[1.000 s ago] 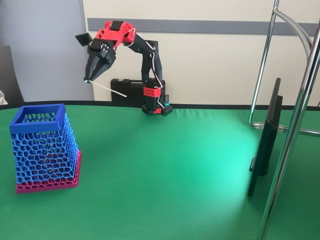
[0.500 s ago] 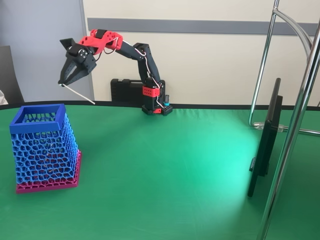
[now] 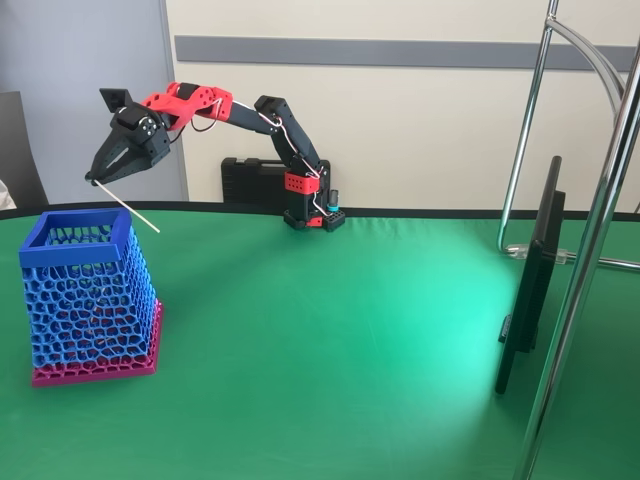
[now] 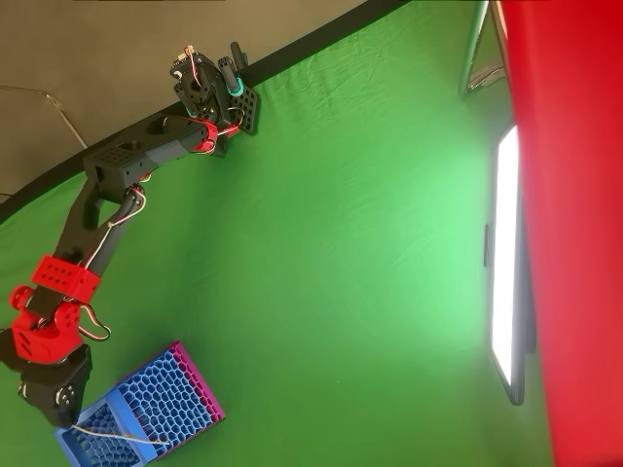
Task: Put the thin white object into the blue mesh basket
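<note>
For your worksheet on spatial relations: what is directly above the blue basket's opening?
The gripper hangs above the basket, shut on the white strand, which slants down over the opening. The basket's inside floor is hidden by mesh.

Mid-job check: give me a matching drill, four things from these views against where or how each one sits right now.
1. end effector
2. thin white object
3. blue mesh basket
4. black case

a. standing on the green table
b. slanting down over the basket rim
c. behind the arm's base, by the wall
d. above the basket, shut on the strand

Pairs: 1-d, 2-b, 3-a, 4-c
</note>
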Motion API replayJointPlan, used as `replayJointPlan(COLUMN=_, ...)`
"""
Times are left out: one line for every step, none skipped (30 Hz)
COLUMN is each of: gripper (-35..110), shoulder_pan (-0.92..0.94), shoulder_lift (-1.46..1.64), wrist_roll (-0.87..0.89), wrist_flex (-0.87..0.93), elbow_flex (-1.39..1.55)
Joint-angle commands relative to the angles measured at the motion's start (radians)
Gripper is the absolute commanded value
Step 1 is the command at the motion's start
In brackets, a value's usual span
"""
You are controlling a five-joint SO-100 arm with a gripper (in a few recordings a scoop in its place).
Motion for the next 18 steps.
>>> replayJointPlan(gripper=1, shoulder_pan=-0.018, shoulder_lift=0.002, wrist_roll=-0.026, wrist_flex=-0.078, elbow_flex=-0.046)
replayJointPlan(gripper=1, shoulder_pan=-0.023, shoulder_lift=-0.008, wrist_roll=-0.037, wrist_flex=-0.109, elbow_flex=-0.046)
replayJointPlan(gripper=1, shoulder_pan=-0.029, shoulder_lift=-0.015, wrist_roll=-0.049, wrist_flex=-0.14, elbow_flex=-0.046)
replayJointPlan(gripper=1, shoulder_pan=-0.034, shoulder_lift=-0.021, wrist_roll=-0.058, wrist_flex=-0.163, elbow_flex=-0.046)
replayJointPlan(gripper=1, shoulder_pan=-0.038, shoulder_lift=-0.028, wrist_roll=-0.064, wrist_flex=-0.178, elbow_flex=-0.046)
replayJointPlan(gripper=1, shoulder_pan=-0.043, shoulder_lift=-0.032, wrist_roll=-0.069, wrist_flex=-0.199, elbow_flex=-0.043)
replayJointPlan(gripper=1, shoulder_pan=-0.046, shoulder_lift=-0.038, wrist_roll=-0.071, wrist_flex=-0.219, elbow_flex=-0.038)
replayJointPlan(gripper=1, shoulder_pan=-0.048, shoulder_lift=-0.044, wrist_roll=-0.071, wrist_flex=-0.235, elbow_flex=-0.038)
replayJointPlan(gripper=1, shoulder_pan=-0.048, shoulder_lift=-0.051, wrist_roll=-0.071, wrist_flex=-0.247, elbow_flex=-0.038)
replayJointPlan(gripper=1, shoulder_pan=-0.048, shoulder_lift=-0.054, wrist_roll=-0.063, wrist_flex=-0.256, elbow_flex=-0.038)
replayJointPlan(gripper=1, shoulder_pan=-0.048, shoulder_lift=-0.055, wrist_roll=-0.058, wrist_flex=-0.262, elbow_flex=-0.034)
replayJointPlan(gripper=1, shoulder_pan=-0.046, shoulder_lift=-0.055, wrist_roll=-0.055, wrist_flex=-0.27, elbow_flex=-0.028)
replayJointPlan(gripper=1, shoulder_pan=-0.043, shoulder_lift=-0.054, wrist_roll=-0.049, wrist_flex=-0.279, elbow_flex=-0.021)
replayJointPlan(gripper=1, shoulder_pan=-0.04, shoulder_lift=-0.052, wrist_roll=-0.044, wrist_flex=-0.282, elbow_flex=-0.02)
replayJointPlan(gripper=1, shoulder_pan=-0.035, shoulder_lift=-0.052, wrist_roll=-0.038, wrist_flex=-0.285, elbow_flex=-0.02)
replayJointPlan(gripper=1, shoulder_pan=-0.031, shoulder_lift=-0.052, wrist_roll=-0.034, wrist_flex=-0.29, elbow_flex=-0.018)
replayJointPlan(gripper=1, shoulder_pan=-0.023, shoulder_lift=-0.052, wrist_roll=-0.02, wrist_flex=-0.295, elbow_flex=-0.018)
replayJointPlan(gripper=1, shoulder_pan=-0.017, shoulder_lift=-0.052, wrist_roll=-0.012, wrist_flex=-0.298, elbow_flex=-0.018)
